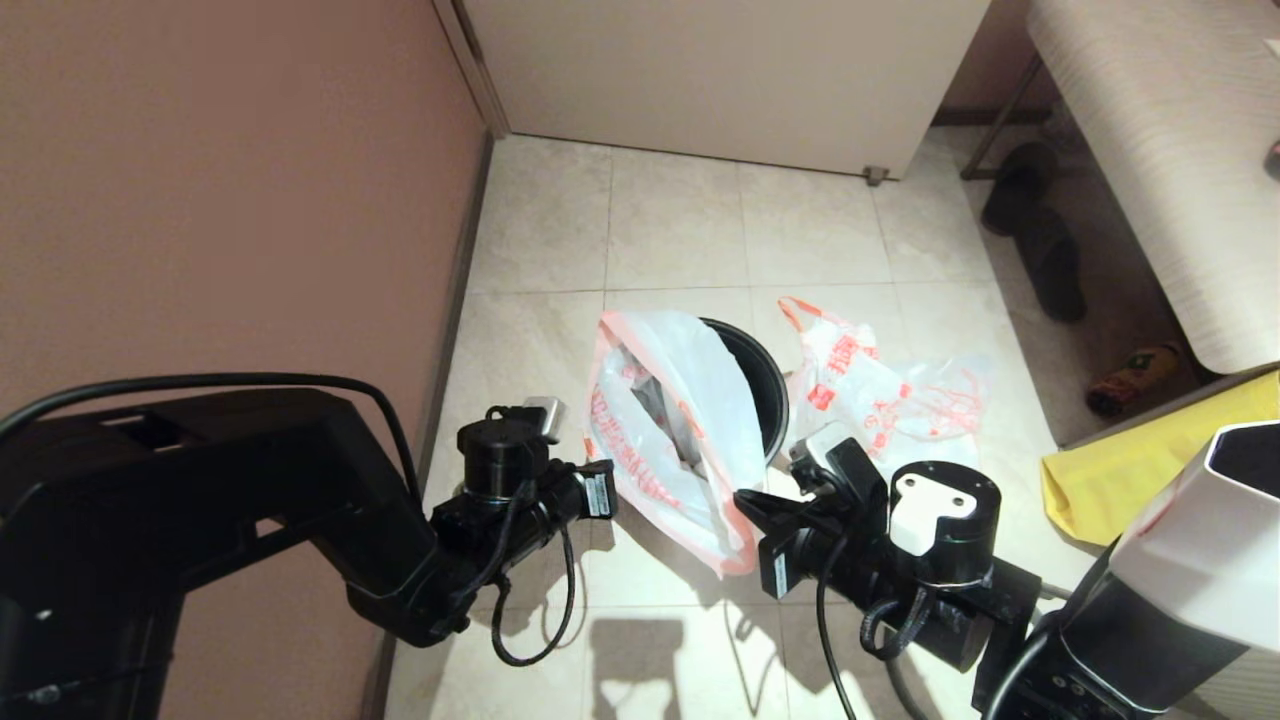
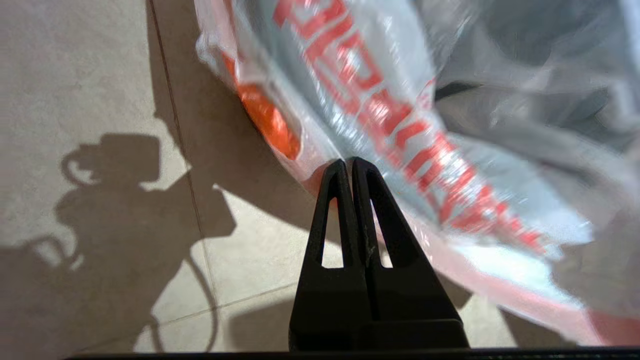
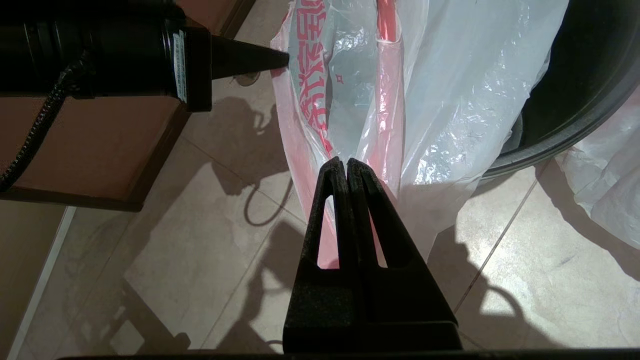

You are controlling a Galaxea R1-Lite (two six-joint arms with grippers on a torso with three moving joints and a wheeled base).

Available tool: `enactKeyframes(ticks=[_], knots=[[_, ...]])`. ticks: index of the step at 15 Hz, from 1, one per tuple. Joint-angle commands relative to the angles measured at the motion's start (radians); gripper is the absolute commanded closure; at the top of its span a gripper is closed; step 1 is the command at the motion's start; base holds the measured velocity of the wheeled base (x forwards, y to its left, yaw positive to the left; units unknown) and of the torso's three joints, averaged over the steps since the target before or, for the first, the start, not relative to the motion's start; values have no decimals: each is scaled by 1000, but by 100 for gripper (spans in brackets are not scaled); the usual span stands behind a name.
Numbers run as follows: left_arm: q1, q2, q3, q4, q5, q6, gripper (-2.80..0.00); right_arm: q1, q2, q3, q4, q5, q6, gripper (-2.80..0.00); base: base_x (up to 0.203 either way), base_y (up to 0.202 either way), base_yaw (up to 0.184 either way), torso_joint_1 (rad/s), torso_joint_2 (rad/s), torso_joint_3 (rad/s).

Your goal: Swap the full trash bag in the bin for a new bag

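Observation:
The full trash bag (image 1: 680, 400), thin and white with red lettering and a wide pale-orange hem band, hangs stretched over the left side of the black bin (image 1: 768, 380). My left gripper (image 1: 616, 492) is shut on the hem at the bag's left edge (image 2: 347, 161). My right gripper (image 1: 742, 498) is shut on the hem at the bag's lower right (image 3: 343, 161). From the right wrist, the left gripper (image 3: 286, 59) pinches the full trash bag (image 3: 450, 75) beside the bin (image 3: 575, 100). The new bag (image 1: 880, 400), with an orange-red loop handle, lies on the floor right of the bin.
A brown wall (image 1: 200, 200) runs close along the left. A white door (image 1: 720, 70) closes the far end. Dark slippers (image 1: 1040, 230), a bottle (image 1: 1135, 378) and a yellow sheet (image 1: 1150, 480) lie at the right under a pale striped surface (image 1: 1180, 150).

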Motion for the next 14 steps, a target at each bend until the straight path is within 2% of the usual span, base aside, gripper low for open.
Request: enactKeyframes(ticks=[1,7,10,14], knots=[[1,16,5,-6,0,8,0,0,0,0,-7,0,0,0,0,0,0,0,0,0],[14,103,-63,-14,12,13,0,1,-4,0,-7,0,0,0,0,0,0,0,0,0],[11,142,-97,-13,61,-10,0,1,-6,0,-12,0,0,0,0,0,0,0,0,0],[4,15,-40,-3,46,-7,0,0,-10,0,-10,0,1,0,0,0,0,0,0,0]])
